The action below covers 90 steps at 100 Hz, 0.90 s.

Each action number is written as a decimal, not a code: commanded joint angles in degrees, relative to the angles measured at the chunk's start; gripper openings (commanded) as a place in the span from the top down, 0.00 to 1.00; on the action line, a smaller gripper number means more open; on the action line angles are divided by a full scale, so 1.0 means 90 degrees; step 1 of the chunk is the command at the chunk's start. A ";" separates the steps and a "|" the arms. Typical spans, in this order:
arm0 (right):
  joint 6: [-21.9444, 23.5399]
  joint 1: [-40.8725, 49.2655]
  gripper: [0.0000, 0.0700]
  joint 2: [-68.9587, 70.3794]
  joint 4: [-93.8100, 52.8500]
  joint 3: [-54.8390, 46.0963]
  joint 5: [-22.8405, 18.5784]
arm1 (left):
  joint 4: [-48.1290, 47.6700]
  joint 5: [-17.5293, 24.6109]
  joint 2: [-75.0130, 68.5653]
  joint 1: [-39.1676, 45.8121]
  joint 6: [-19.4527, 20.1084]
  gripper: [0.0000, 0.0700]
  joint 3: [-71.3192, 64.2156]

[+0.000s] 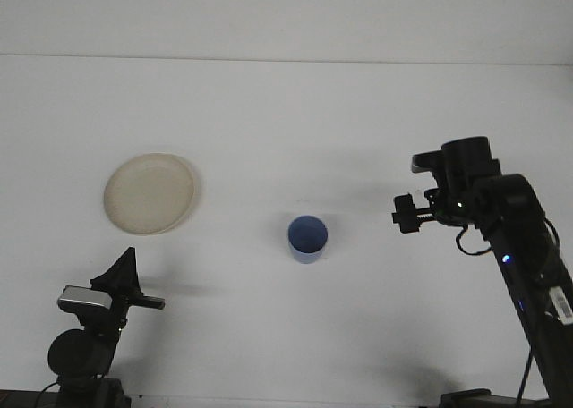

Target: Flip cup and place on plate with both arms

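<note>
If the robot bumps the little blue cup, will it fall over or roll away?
The blue cup stands upright, mouth up, so a gentle bump would probably just slide it across the smooth white table. It looks small and likely light, so a harder knock near the rim might tip it. Once on its round side, it would probably roll.

The right arm rises from the lower right corner, its wrist bent so the right gripper points mostly down, holding nothing. The left arm sits folded low at the lower left, with the left gripper pointing upward.
</note>
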 commanded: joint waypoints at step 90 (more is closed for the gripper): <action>0.0046 -0.0308 0.22 -0.5314 0.4653 -0.5076 0.0505 | 0.0066 0.0007 -0.0015 0.0000 -0.0010 0.98 -0.0126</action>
